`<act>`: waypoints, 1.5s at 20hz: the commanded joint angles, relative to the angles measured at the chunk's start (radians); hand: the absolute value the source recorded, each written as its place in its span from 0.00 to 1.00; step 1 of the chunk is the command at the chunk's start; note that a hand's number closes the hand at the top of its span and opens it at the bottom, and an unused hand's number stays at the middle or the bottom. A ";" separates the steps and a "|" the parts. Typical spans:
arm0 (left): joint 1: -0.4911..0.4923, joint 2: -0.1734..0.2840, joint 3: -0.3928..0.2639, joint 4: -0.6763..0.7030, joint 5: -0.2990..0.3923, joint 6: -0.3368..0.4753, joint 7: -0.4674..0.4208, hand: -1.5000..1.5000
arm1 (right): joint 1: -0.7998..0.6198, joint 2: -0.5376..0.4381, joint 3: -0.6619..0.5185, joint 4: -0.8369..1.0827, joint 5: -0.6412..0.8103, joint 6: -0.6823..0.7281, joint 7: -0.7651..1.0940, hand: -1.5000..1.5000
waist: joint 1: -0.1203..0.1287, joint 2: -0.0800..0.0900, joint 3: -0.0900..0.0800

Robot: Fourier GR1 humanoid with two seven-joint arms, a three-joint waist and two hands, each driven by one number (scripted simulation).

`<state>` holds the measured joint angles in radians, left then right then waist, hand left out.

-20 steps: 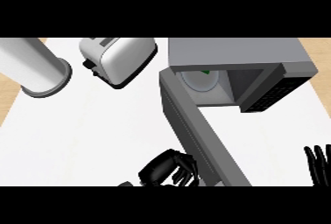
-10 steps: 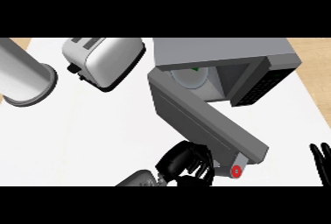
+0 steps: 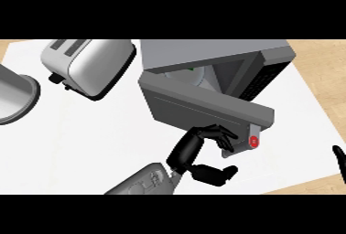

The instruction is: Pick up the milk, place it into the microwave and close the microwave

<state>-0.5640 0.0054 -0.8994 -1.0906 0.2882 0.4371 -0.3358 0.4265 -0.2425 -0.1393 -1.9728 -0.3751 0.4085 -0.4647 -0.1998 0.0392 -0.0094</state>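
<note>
A: What is that black left hand doing in the lower middle of the frame?

B: Its fingers are curled and touch the outer end of the grey microwave door, just beside the round red button; the thumb sticks out below; the hand holds nothing, it only leans on the door; I think it is there to push the door shut.

A: Is the door shut now?

B: No; it stands partly open, swung out from the big grey box-shaped microwave at the upper right; you can look into the gap.

A: Where is the milk?

B: I cannot see a carton plainly; inside the gap there is a pale round thing with a tiny green bit; it may be the milk or the plate inside, I cannot tell; no milk stands out on the white tabletop.

A: So what is left to do?

B: If the milk is inside, only the closing is left; the door end is a good spot to push, because it is far from the hinge.

A: What else is there?

B: A shiny silver toaster at the upper left; a round silver pot at the left edge; both are well apart from the door, so they should not get in the way.

A: And the right hand?

B: Only dark straight fingers show at the right edge, resting, spread and holding nothing.
</note>
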 commanded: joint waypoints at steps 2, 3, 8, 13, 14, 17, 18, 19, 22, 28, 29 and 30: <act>-0.086 -0.005 0.023 0.015 0.099 0.069 -0.053 0.00 | -0.023 -0.020 -0.004 -0.021 -0.046 0.021 0.021 0.00 | -0.043 0.010 0.002; -0.104 -0.005 0.030 0.026 0.106 0.075 -0.065 0.00 | -0.036 -0.027 -0.022 -0.014 -0.053 0.010 0.028 0.00 | -0.049 0.015 0.002; -0.158 -0.005 0.032 0.068 0.171 0.109 -0.093 0.00 | -0.048 -0.041 -0.014 -0.035 -0.092 0.027 0.050 0.00 | -0.088 0.024 0.003; -0.227 -0.005 0.033 0.121 0.217 0.132 -0.110 0.00 | -0.090 -0.072 -0.022 -0.045 -0.145 0.046 0.074 0.00 | -0.103 0.030 0.004; -0.243 -0.005 0.047 0.129 0.233 0.138 -0.108 0.00 | -0.093 -0.074 -0.020 -0.050 -0.155 0.049 0.079 0.00 | -0.109 0.032 0.004; -0.268 -0.005 0.039 0.149 0.260 0.146 -0.127 0.00 | -0.104 -0.088 -0.005 -0.053 -0.173 0.066 0.096 0.00 | -0.128 0.038 0.005; -0.269 -0.005 0.033 0.154 0.275 0.153 -0.126 0.00 | -0.115 -0.097 -0.023 -0.043 -0.188 0.063 0.099 0.00 | -0.126 0.037 0.006; -0.282 -0.005 0.040 0.171 0.281 0.157 -0.130 0.00 | -0.109 -0.097 -0.018 -0.046 -0.193 0.069 0.102 0.00 | -0.136 0.039 0.006; -0.313 -0.005 0.041 0.186 0.311 0.162 -0.140 0.00 | -0.137 -0.114 -0.024 -0.053 -0.220 0.069 0.118 0.00 | -0.138 0.039 0.005; -0.347 -0.005 0.036 0.223 0.357 0.184 -0.165 0.00 | -0.156 -0.140 -0.027 -0.057 -0.248 0.078 0.142 0.00 | -0.171 0.046 0.005; -0.344 -0.005 0.036 0.237 0.361 0.184 -0.175 0.00 | -0.160 -0.143 -0.032 -0.049 -0.254 0.079 0.142 0.00 | -0.167 0.049 0.006; -0.350 -0.005 0.032 0.231 0.370 0.187 -0.175 0.00 | -0.163 -0.155 -0.042 -0.047 -0.255 0.075 0.151 0.00 | -0.179 0.050 0.005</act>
<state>-0.8603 0.0076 -0.8846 -0.8846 0.6279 0.6127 -0.5054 0.2752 -0.3781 -0.1690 -2.0239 -0.6132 0.4834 -0.3297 -0.3589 0.0856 -0.0046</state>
